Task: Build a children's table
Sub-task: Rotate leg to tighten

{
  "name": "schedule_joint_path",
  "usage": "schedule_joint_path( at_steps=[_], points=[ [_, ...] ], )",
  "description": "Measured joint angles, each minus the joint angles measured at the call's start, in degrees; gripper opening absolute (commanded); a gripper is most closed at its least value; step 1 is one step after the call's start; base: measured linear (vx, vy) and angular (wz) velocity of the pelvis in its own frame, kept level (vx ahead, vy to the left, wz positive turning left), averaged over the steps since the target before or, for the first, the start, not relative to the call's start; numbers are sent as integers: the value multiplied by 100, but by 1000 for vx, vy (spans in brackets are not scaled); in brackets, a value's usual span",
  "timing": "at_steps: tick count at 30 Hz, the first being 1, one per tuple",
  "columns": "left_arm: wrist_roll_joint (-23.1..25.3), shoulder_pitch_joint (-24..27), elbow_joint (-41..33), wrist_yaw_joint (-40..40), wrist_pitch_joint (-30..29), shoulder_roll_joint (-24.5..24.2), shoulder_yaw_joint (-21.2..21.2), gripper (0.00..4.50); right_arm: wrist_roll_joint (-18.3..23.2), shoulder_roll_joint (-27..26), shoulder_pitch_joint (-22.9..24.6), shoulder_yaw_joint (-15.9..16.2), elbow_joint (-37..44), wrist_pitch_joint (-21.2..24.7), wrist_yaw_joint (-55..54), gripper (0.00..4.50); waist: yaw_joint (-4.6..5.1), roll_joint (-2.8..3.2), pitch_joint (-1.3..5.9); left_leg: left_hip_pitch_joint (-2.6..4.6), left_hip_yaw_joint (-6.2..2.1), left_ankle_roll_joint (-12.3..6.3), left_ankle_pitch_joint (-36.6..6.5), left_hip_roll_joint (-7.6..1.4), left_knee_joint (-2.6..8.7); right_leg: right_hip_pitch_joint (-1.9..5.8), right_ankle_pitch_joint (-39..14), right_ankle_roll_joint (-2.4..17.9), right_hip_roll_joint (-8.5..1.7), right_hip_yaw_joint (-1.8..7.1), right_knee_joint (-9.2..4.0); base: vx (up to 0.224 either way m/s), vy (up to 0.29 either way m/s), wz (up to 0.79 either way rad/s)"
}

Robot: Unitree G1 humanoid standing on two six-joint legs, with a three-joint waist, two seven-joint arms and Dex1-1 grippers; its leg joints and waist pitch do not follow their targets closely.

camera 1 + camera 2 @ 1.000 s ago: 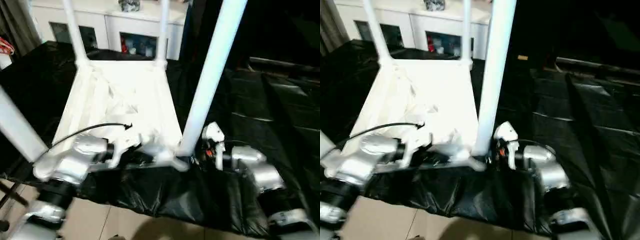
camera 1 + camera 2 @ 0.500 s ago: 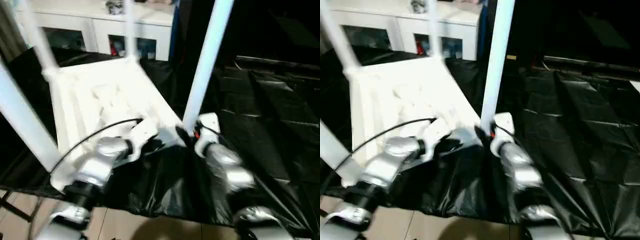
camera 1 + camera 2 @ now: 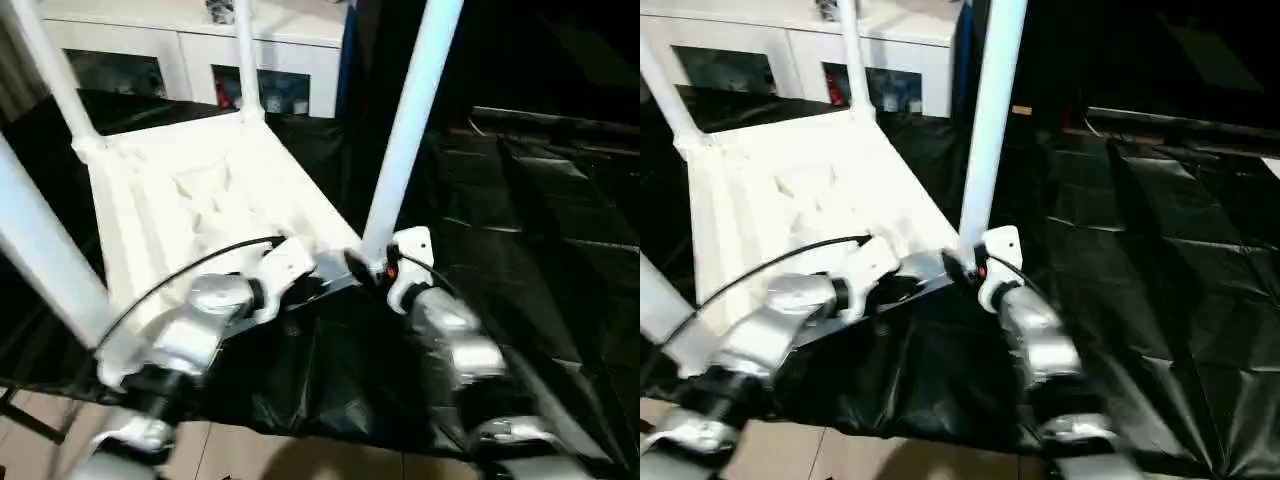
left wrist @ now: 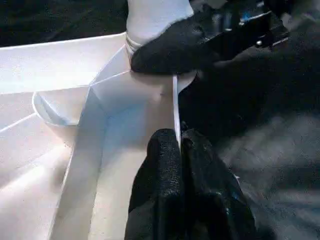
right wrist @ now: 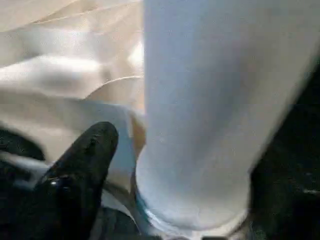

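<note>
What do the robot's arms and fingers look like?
Both forearms are shiny silver and rounded, like metal tubes, the left forearm and the right forearm. Near each wrist sits a white block. A thin black cable loops over the left arm. The left gripper has two chunky black fingers.

Thick white tube leg (image 5: 200, 110) stands upright, its base seated in a round corner socket (image 5: 165, 220) of the white table top. Ribbed white underside (image 5: 65, 65) stretches beyond the leg. One black finger (image 5: 80, 170) of the right gripper sits just beside the leg base, near the socket edge. Black sheet (image 5: 295, 165) on the leg's other side.
</note>
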State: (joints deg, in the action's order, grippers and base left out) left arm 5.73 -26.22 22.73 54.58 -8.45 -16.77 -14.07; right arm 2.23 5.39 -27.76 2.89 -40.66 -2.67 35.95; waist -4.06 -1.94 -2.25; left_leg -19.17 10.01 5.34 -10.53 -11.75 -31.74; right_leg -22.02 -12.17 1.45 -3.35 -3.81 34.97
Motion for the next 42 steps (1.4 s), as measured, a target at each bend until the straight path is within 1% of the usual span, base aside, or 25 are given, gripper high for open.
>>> schedule_joint_path(
  at_steps=[1,3,6,9,13,15,17,18,19,21,23,24,25,28,29,30,33,37,42],
  points=[
    [-21,2,0,81,42,-28,-17,0,15,59,-2,1,7,2,190,421,-10,0,0,-2,0,-1,-1,0,-1,0,0,0,0,0,-1,0,0,0],
    [-102,6,0,301,111,-110,-46,0,65,270,-2,53,50,22,692,421,-67,1,-3,1,0,-3,-2,0,-3,-1,-1,0,0,0,-2,0,0,0],
    [-286,19,4,699,174,-301,-37,0,214,599,-2,179,162,147,1617,421,-104,1,-9,1,0,-4,-2,0,-7,-7,0,1,0,-1,-1,0,0,0],
    [-394,37,9,958,209,-401,-31,0,369,766,-4,238,189,231,2138,421,-113,2,-10,1,0,-4,-2,0,-9,-7,0,2,-1,-1,-1,0,0,0],
    [-600,21,86,1410,250,-596,-31,0,427,1085,-80,448,240,331,2921,421,-121,1,-11,-1,0,-6,-3,-1,-14,-6,0,2,-1,-3,2,0,0,0],
    [-630,7,123,1545,266,-666,-29,0,429,1125,-103,488,241,376,3119,388,-129,-2,-12,1,-1,-5,-2,-3,-15,-6,0,2,-1,-5,4,0,0,0],
    [-663,-20,159,1663,266,-735,-34,0,445,1127,-104,502,248,434,3243,388,-137,-5,-14,1,-1,-5,-2,-4,-17,-7,1,2,-1,-5,4,0,0,0],
    [-699,-28,181,1755,266,-765,-37,0,461,1146,-104,508,276,468,3323,374,-145,-6,-15,1,-1,-5,-2,-4,-18,-7,1,2,-1,-5,3,0,0,0],
    [-711,-28,184,1783,266,-781,-37,0,473,1157,-104,522,292,484,3353,374,-148,-7,-15,1,-1,-5,-2,-4,-18,-7,1,2,-1,-5,3,0,0,0],
    [-730,-35,186,1892,267,-827,-38,0,493,1175,-103,569,350,548,3468,343,-164,-13,-19,0,-1,-5,-2,-4,-18,-7,1,2,-1,-6,4,0,0,0],
    [-745,-39,190,1974,270,-863,-40,0,499,1194,-103,592,389,606,3524,339,-178,-13,-19,0,-1,-5,-2,-5,-18,-7,0,3,-1,-7,4,0,0,0],
    [-774,-39,198,2041,270,-899,-47,0,506,1214,-102,625,407,625,3579,316,-185,-13,-19,0,-1,-5,-2,-5,-18,-7,0,3,-1,-7,3,0,0,0],
    [-793,-40,210,2075,270,-911,-47,0,523,1220,-98,646,423,639,3602,305,-192,-13,-19,0,-1,-5,-2,-5,-18,-7,0,3,-1,-7,4,0,0,0],
    [-836,-41,229,2196,270,-954,-58,0,576,1232,-59,655,469,704,3707,293,-220,-15,-20,0,-1,-5,-2,-5,-20,-7,0,3,-1,-7,4,0,0,0],
    [-837,-41,229,2219,270,-958,-59,0,585,1231,-35,658,501,719,3731,273,-229,-16,-21,0,-1,-5,-2,-5,-20,-7,0,3,-1,-7,4,0,0,0],
    [-839,-41,229,2237,273,-959,-64,0,590,1231,6,664,550,735,3745,267,-241,-16,-21,0,-1,-5,-2,-5,-20,-7,0,3,-1,-7,4,0,0,0],
    [-838,-42,237,2231,299,-949,-69,0,592,1224,42,667,598,759,3742,262,-246,-18,-20,0,-1,-5,-2,-5,-21,-7,0,3,-1,-7,4,0,0,0],
    [-820,-41,291,2036,372,-874,-66,0,609,1082,120,588,603,693,3420,259,-237,-21,-19,6,-1,-3,0,-5,-26,-5,4,9,-1,-5,13,0,0,0],
    [-642,-39,308,1387,230,-655,22,0,606,726,139,266,385,625,2420,259,-192,-32,-24,12,-1,-1,4,-8,-45,5,-3,-10,-1,-3,25,0,0,0]
  ],
)
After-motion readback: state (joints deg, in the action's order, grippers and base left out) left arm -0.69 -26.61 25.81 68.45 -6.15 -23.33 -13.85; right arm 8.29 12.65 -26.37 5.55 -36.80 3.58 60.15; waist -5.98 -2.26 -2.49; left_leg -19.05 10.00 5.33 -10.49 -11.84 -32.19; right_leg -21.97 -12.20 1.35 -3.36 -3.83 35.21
